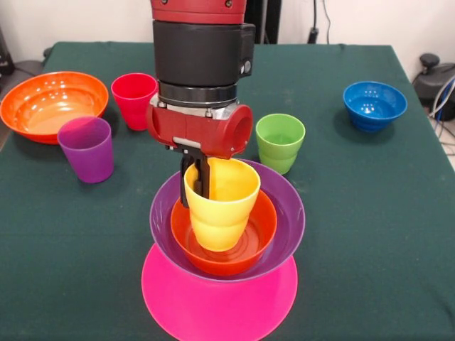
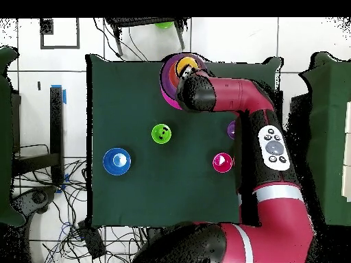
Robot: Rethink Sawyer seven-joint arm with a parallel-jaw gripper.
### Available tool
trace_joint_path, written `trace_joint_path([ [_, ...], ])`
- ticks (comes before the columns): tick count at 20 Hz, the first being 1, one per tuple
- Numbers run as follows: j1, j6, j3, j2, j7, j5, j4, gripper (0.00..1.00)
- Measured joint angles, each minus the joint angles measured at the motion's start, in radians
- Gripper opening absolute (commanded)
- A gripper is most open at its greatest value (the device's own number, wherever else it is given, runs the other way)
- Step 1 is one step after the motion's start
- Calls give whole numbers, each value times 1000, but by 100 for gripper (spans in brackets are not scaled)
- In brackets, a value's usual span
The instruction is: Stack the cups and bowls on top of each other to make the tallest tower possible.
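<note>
Cups and bowls wait across the counter (image 1: 370, 234). At left we see the large orange bowl (image 1: 51, 105), purple cup (image 1: 87, 149) and red cup (image 1: 133, 100), all loose. At centre our gripper (image 1: 196, 186) has its jaws pinching the yellow cup (image 1: 219, 204) by its rim, holding it over the small orange bowl (image 1: 223, 234) atop the tower (image 1: 222, 245), likely to add height. Rightward, green cup (image 1: 279, 142) and blue bowl (image 1: 374, 105) remain unstacked.

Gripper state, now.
Gripper: shut on the rim of the yellow ribbed plastic cup, which hangs over the small orange plastic bowl on the tower.
</note>
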Motion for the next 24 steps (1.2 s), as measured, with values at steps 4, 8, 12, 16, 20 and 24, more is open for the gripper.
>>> trace_joint_path([
  [4,-1,0,0,9,0,0,0,0],
  [8,-2,0,0,12,0,0,0,0],
  [12,-5,0,0,14,0,0,1,100],
  [16,-9,0,0,14,0,0,2,100],
  [20,-18,0,2,14,0,1,6,100],
  [24,-27,0,7,13,0,1,12,100],
])
